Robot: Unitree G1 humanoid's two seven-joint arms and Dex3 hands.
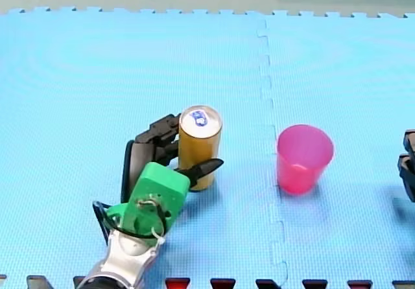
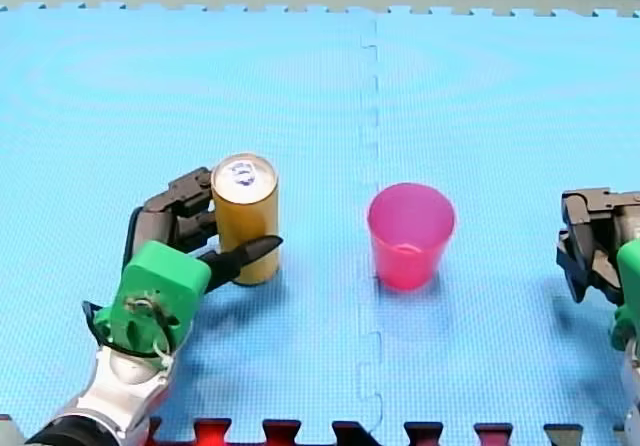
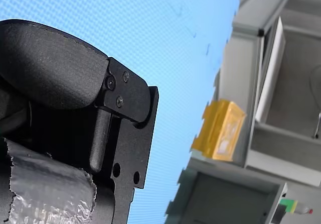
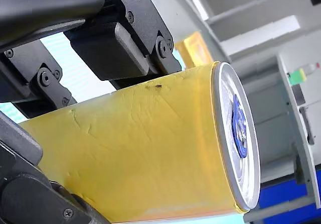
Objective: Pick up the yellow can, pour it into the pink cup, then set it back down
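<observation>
Left hand [image 2: 180,228] grips the upright can [image 2: 245,221], left of the cup [image 2: 410,236]; right hand [image 2: 592,246], partly cut off, is right of the cup.

The yellow can [image 1: 200,148] stands upright on the blue foam mat [image 1: 97,75], left of its middle seam and toward the near edge. Its silver top faces up and its wrap is slightly creased. The left hand [image 1: 152,153] clasps it, and its base seems to touch the mat. The pink cup [image 1: 303,159] stands upright just right of the seam, mouth up.
</observation>
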